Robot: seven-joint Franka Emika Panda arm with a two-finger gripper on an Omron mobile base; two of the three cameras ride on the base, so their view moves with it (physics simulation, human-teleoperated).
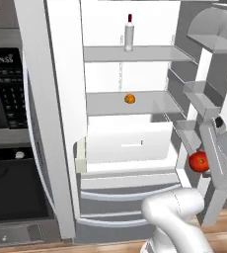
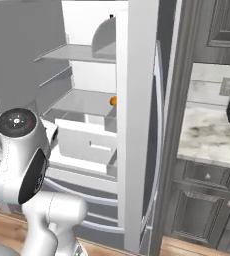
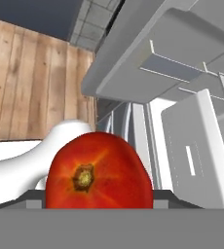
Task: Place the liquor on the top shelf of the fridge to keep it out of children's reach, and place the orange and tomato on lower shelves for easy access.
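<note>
Over at about four o'clock in the left base view, just outside the open fridge (image 1: pixel 66 123), we have the tomato (image 1: pixel 199 161) gripped in our gripper (image 1: pixel 208 159), near the grey door bins (image 1: pixel 197 96) of the right-hand door. Our hand view confirms the hold: the tomato (image 3: pixel 98 171) sits between the two dark finger tips, pressing against both, so we judge the jaws clenched on it rather than standing free.

We read two of the three placements as already done. The liquor (image 1: pixel 129 33) stands upright on the top shelf (image 1: pixel 135 53) at twelve o'clock of the cavity, and the orange (image 1: pixel 130 99) rests on the grey shelf below it, near the middle. So the step in hand is carrying the tomato in, the last item.

Next we need to swing the hand toward nine o'clock from where it hangs, past the door bins and into the white cavity, then set the tomato on one of the lower shelves (image 1: pixel 128 136) and let go. We should keep it low enough to clear the shelf edge and stay apart from the orange.

As for looks, the tomato is a glossy red ball with an orange flush and a brownish-yellow stem scar facing the hand camera.
</note>
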